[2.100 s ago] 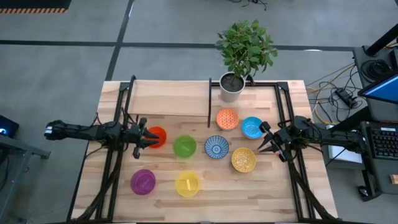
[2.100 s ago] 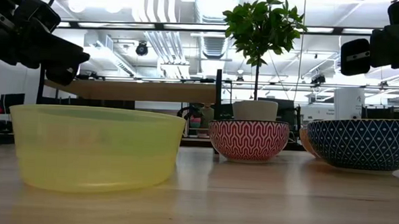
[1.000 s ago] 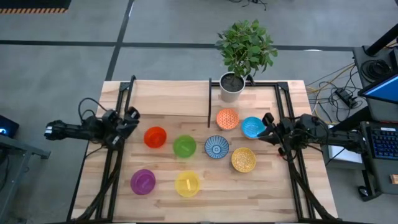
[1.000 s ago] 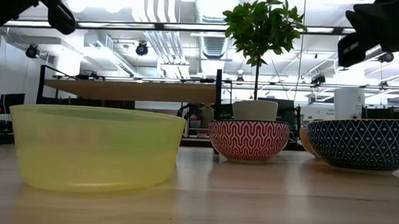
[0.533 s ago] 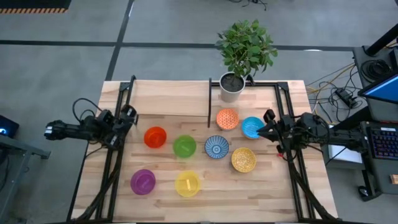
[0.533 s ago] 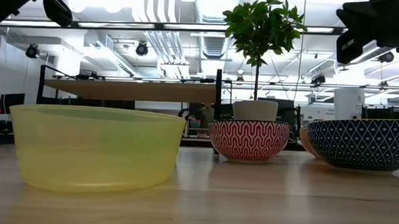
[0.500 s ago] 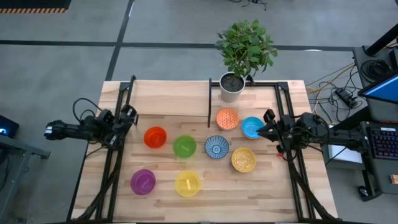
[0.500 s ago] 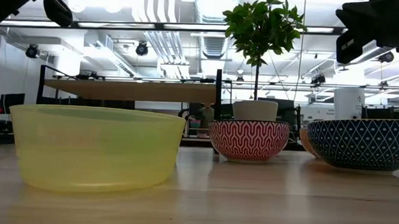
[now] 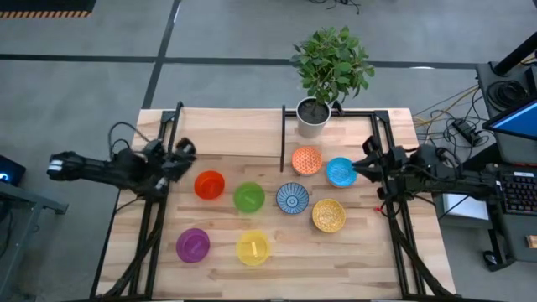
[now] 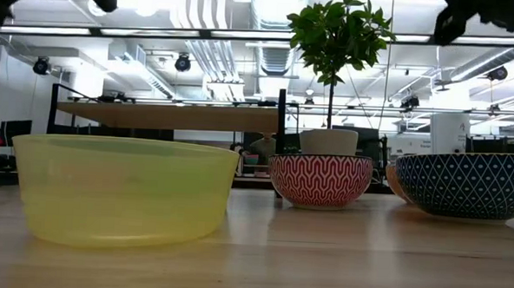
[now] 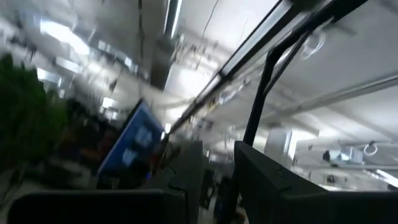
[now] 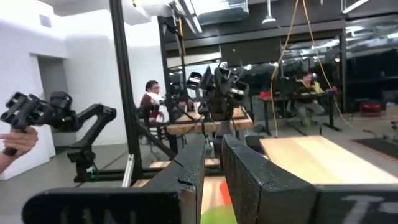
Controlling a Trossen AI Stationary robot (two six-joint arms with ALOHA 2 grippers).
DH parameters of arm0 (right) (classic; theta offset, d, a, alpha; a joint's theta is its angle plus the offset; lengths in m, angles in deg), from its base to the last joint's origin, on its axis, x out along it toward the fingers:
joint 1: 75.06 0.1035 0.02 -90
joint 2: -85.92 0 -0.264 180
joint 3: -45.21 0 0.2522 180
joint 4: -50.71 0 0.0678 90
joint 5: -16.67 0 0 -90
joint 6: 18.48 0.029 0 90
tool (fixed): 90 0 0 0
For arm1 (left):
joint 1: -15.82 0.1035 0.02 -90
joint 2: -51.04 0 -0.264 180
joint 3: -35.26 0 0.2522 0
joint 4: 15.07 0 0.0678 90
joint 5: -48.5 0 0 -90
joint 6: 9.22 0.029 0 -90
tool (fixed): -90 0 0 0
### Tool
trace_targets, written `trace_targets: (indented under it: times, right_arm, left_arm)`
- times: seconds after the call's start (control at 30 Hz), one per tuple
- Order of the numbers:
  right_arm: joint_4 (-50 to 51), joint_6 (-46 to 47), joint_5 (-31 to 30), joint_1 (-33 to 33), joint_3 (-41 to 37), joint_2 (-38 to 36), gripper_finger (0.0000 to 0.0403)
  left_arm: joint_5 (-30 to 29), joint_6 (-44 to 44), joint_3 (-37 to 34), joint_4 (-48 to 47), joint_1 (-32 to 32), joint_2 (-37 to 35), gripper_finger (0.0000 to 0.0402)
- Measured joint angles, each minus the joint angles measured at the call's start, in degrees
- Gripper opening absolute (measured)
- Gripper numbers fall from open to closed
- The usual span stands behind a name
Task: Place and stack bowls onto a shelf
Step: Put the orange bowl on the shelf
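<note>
Left gripper (image 9: pixel 186 151): narrow gap, empty, raised high above the table.
Right gripper (image 9: pixel 367 164): narrow gap, empty, raised high above the table.

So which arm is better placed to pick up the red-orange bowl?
Left. The left gripper is raised high on the red-orange bowl's side; the right gripper is across the table on the light blue bowl's side.

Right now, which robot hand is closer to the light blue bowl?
Right. The right gripper is raised high on the light blue bowl's side; the left gripper is far across the table, on the red-orange bowl's side.
</note>
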Motion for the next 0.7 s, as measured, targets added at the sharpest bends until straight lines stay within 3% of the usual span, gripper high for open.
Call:
trace_targets:
  times: [0.07, 0.13, 0.3, 0.37, 0.43, 0.57, 0.7]
  right_arm:
    - [1.61, -0.22, -0.03, 0.02, 1.69, 1.49, 0.0047]
    - [4.61, -0.22, -0.04, 0.02, 3.35, 2.85, 0.0047]
    - [11.61, 0.81, -0.07, 0.03, 7.06, 5.71, 0.0047]
    - [13.32, 2.08, -0.07, 0.04, 7.11, 6.43, 0.0047]
    - [13.78, 2.39, -0.07, 0.04, 6.46, 7.18, 0.0047]
    - [13.26, 0.90, -0.10, 0.02, 6.68, 8.58, 0.0047]
    - [12.95, -0.99, -0.11, 0.02, 9.26, 9.04, 0.0047]
  left_arm:
    - [0.00, -3.03, 6.36, -10.62, -0.02, 3.59, 0.0076]
    - [-0.55, -6.23, 14.04, -27.42, -0.02, 6.84, 0.0076]
    - [-10.40, -20.28, 33.75, -75.05, -0.17, 19.41, 0.0076]
    - [-10.31, -29.33, 39.78, -93.92, -0.28, 25.73, 0.0076]
    - [-6.29, -36.27, 44.09, -109.62, -1.11, 32.13, 0.0076]
    - [-0.04, -39.14, 48.44, -125.97, -3.37, 42.95, 0.0076]
    - [0.09, -37.92, 49.93, -126.26, -4.85, 49.68, 0.0076]
